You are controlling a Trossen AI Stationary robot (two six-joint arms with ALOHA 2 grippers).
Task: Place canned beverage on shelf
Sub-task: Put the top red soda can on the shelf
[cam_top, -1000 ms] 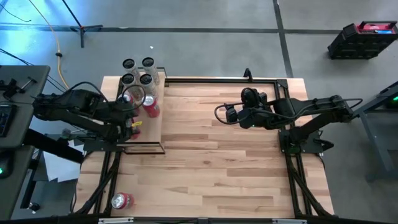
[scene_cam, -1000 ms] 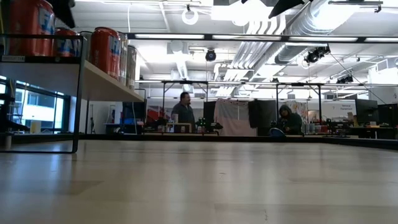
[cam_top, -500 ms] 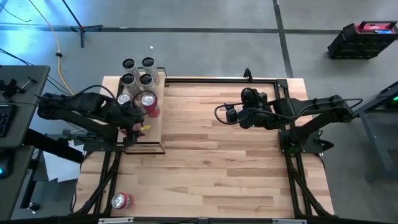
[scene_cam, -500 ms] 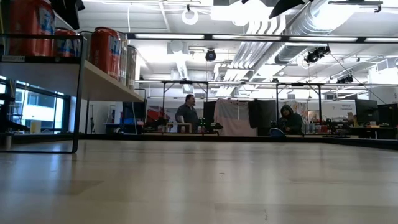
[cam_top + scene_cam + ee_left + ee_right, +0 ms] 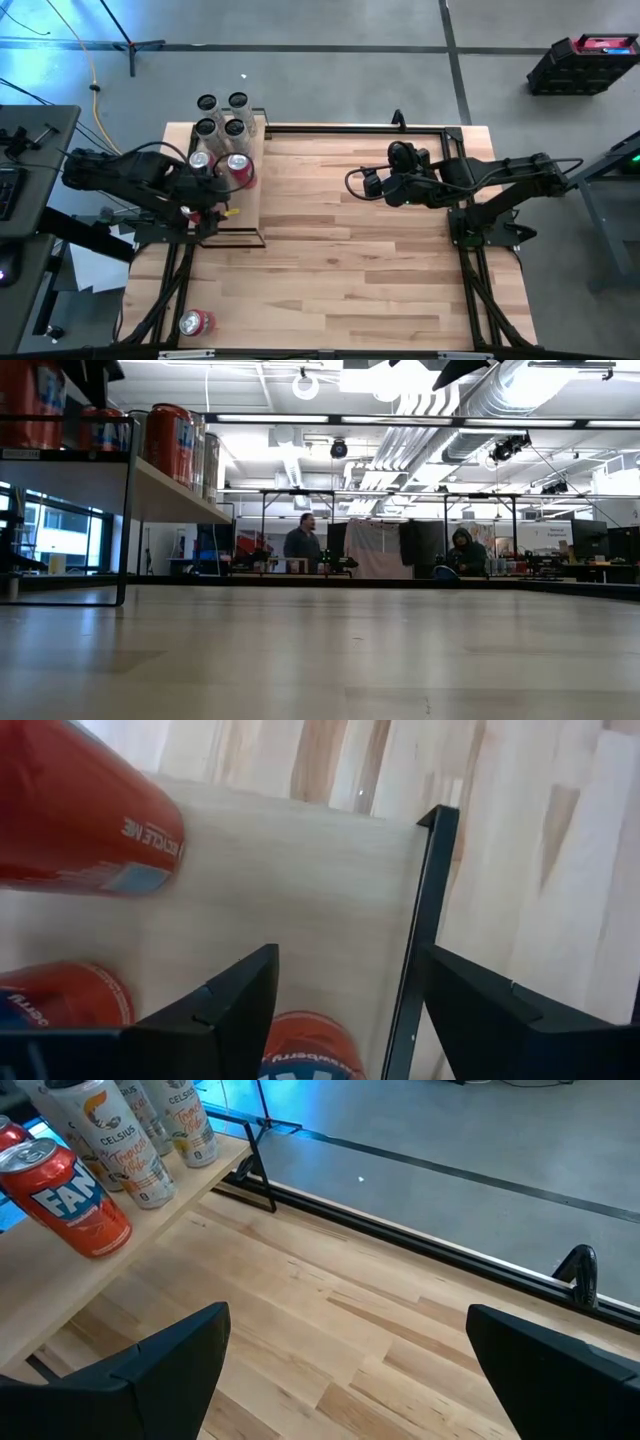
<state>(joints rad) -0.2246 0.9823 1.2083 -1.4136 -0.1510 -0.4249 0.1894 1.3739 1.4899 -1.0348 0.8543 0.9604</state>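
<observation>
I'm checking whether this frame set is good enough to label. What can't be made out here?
- Left tool: its fingers, high view, hidden under the arm.
- Red can: wrist view, cut off by the picture's edge.
- Fallen can: label too small, high view.
- Shelf: low view, cut off at the edge, with its nearest cans.

A plank-striped wooden bench (image 5: 340, 250) carries a narrow pale-wood shelf (image 5: 245, 205) with a thin black frame at its far-left corner. On the shelf stand four pale slim cans (image 5: 222, 114) at the far end and two red cans (image 5: 238, 166) side by side just nearer (a third red one partly shows in the left wrist view). Another red can (image 5: 195, 323) lies on its side at the bench's near-left edge.
</observation>
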